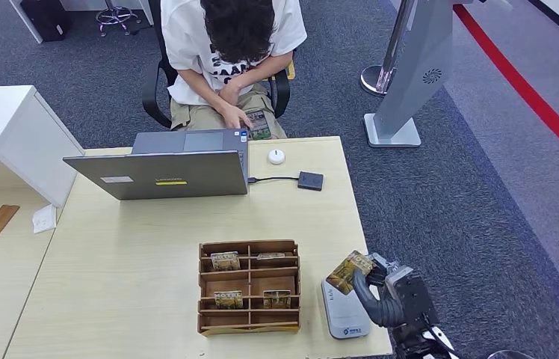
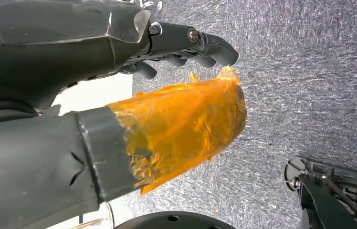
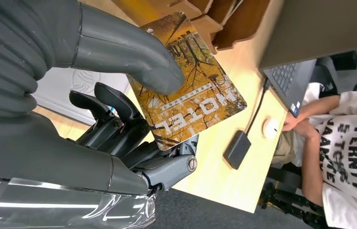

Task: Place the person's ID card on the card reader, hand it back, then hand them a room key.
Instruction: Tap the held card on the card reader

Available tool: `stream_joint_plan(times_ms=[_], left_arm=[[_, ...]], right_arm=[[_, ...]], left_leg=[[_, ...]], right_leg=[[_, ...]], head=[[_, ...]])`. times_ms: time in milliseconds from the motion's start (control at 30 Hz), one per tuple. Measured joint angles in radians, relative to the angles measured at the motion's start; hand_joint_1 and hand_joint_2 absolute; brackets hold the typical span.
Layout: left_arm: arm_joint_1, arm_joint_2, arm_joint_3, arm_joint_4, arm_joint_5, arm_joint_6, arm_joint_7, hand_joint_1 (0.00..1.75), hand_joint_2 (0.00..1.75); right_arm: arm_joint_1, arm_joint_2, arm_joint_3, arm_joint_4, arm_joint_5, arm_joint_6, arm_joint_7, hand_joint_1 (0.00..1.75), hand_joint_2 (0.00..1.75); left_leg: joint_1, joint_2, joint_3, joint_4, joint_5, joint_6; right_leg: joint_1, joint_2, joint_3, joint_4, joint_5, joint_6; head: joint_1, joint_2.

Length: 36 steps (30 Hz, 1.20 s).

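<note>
On pale wooden table [image 1: 149, 247], laptop [image 1: 161, 172]; grey carpet [image 1: 471, 202] around

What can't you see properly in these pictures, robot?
- Head view: the print on the cards in the wooden rack is too small to read.
- Head view: the laptop screen faces away.
- Right wrist view: the thumb covers part of the room key.
- Left wrist view: the left hand blocks the table.

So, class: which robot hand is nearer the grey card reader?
Right. The right robot hand holds a card just above the reader; the left robot hand hangs over carpet.
</note>
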Motion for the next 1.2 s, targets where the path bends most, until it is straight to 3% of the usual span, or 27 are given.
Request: stream_joint_plan(times_ms=[267,500,1200], left_arm=[[0.000,0.000,0.000,0.000,0.013,0.000,-0.003,0.00,0.00],[0.000,0.000,0.000,0.000,0.021,0.000,-0.003,0.00,0.00],[-0.001,0.000,-0.002,0.000,0.030,0.001,-0.003,0.00,0.00]], right_arm=[[-0.004,-0.041,0.029,0.024,0.174,-0.104,0.059,1.75,1.75],[-0.005,-0.065,0.038,0.055,0.274,-0.133,0.102,1.75,1.75],[-0.040,-0.073,0.086,0.164,0.336,-0.142,0.148,1.75,1.75]], left_leg=[[0.000,0.000,0.000,0.000,0.000,0.000],[0.000,0.000,0.000,0.000,0.000,0.000],[0.000,0.000,0.000,0.000,0.000,0.000]], right_leg=[[0.000,0.000,0.000,0.000,0.000,0.000],[0.000,0.000,0.000,0.000,0.000,0.000],[0.000,0.000,0.000,0.000,0.000,0.000]], head=[[0.000,0.000],[0.000,0.000],[0.000,0.000]])
